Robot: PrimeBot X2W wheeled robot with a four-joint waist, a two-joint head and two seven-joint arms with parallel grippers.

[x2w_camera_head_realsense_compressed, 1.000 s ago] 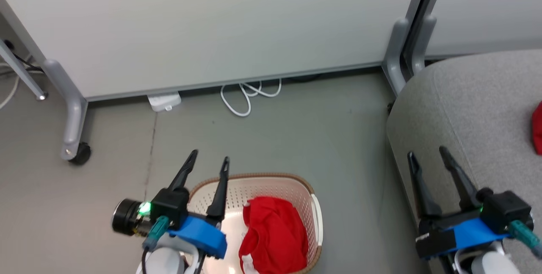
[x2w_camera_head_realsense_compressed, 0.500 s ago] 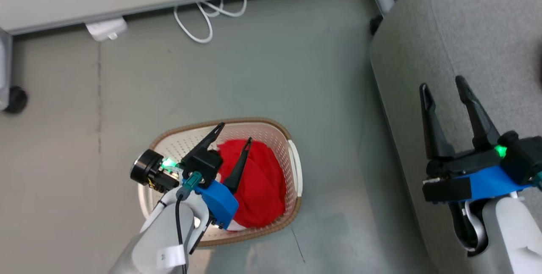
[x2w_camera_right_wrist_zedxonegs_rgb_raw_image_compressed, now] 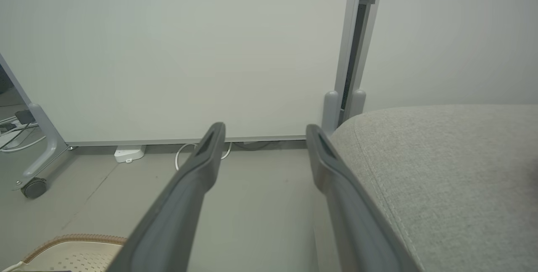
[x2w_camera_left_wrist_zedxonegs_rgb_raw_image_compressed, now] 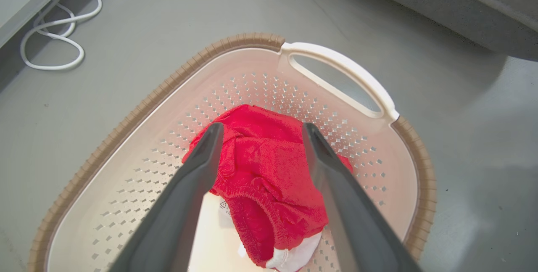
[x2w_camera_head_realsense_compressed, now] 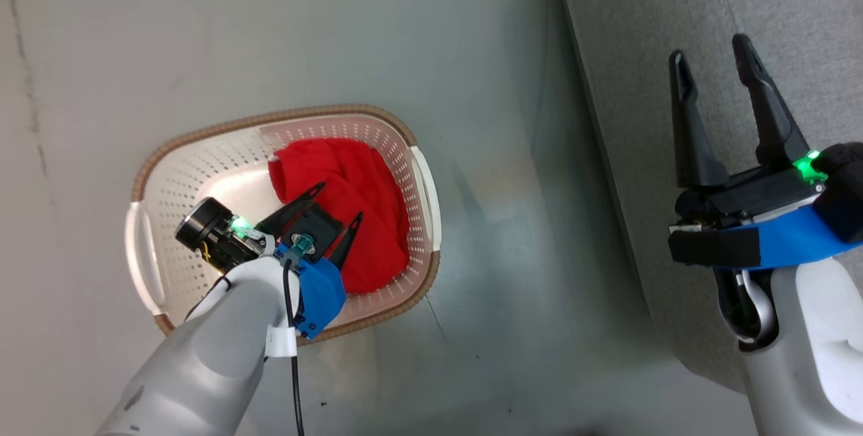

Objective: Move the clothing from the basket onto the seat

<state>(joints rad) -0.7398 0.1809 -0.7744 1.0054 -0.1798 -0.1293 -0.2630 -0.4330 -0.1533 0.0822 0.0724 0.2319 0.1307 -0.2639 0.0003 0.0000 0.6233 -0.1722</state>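
Note:
The cream basket (x2w_camera_head_realsense_compressed: 202,153) with a brown rim stands on the grey floor and holds crumpled red clothing (x2w_camera_head_realsense_compressed: 350,187) in its right half. A white edge of the clothing (x2w_camera_left_wrist_zedxonegs_rgb_raw_image_compressed: 294,257) shows low in the left wrist view. My left gripper (x2w_camera_head_realsense_compressed: 335,201) hangs open over the basket, its fingers either side of the red heap (x2w_camera_left_wrist_zedxonegs_rgb_raw_image_compressed: 260,167), not touching it as far as I can tell. My right gripper (x2w_camera_head_realsense_compressed: 711,52) stands open and empty above the left edge of the grey seat (x2w_camera_head_realsense_compressed: 674,11). The basket rim (x2w_camera_right_wrist_zedxonegs_rgb_raw_image_compressed: 63,240) shows low in the right wrist view beside the seat (x2w_camera_right_wrist_zedxonegs_rgb_raw_image_compressed: 441,167).
A white cable (x2w_camera_left_wrist_zedxonegs_rgb_raw_image_compressed: 54,45) lies looped on the floor beyond the basket. A pale partition wall (x2w_camera_right_wrist_zedxonegs_rgb_raw_image_compressed: 168,53) on a wheeled grey frame (x2w_camera_right_wrist_zedxonegs_rgb_raw_image_compressed: 35,186) stands behind, with a white box (x2w_camera_right_wrist_zedxonegs_rgb_raw_image_compressed: 128,153) at its foot. Bare floor (x2w_camera_head_realsense_compressed: 499,187) separates basket and seat.
The head camera has tilted down, so the whole picture has shifted. My left gripper has reached further over the basket and down toward the red clothing. Both grippers stay open.

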